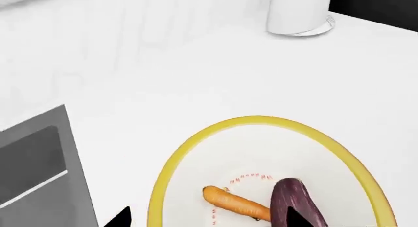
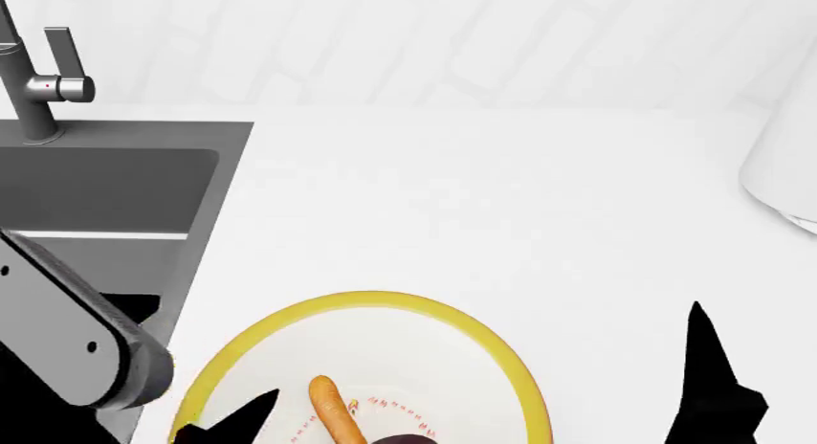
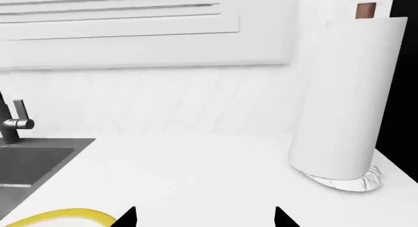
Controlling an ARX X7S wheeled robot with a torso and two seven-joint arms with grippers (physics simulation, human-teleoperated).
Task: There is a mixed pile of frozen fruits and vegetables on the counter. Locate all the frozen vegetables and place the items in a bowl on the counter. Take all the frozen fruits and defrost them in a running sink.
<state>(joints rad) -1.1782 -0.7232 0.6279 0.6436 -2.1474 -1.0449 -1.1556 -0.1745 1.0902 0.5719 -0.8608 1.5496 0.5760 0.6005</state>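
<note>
Bowl (image 1: pixel 171 163) holds carrot (image 1: pixel 234 202), purple vegetable (image 1: pixel 297 203) (touching).

All three views are bright, evenly lit renders with no visible light source; the white tabletop (image 2: pixel 511 224) is so bright it nearly merges with the wall behind it, and shadows on it are faint. The gripper fingertips (image 3: pixel 127 218) show as flat black shapes without detail, while the sink (image 2: pixel 102 190) stays a soft, matte grey without glare. Edges are fairly sharp in the head view but slightly blurred in both wrist views, with no noise or visible bending at the borders.
</note>
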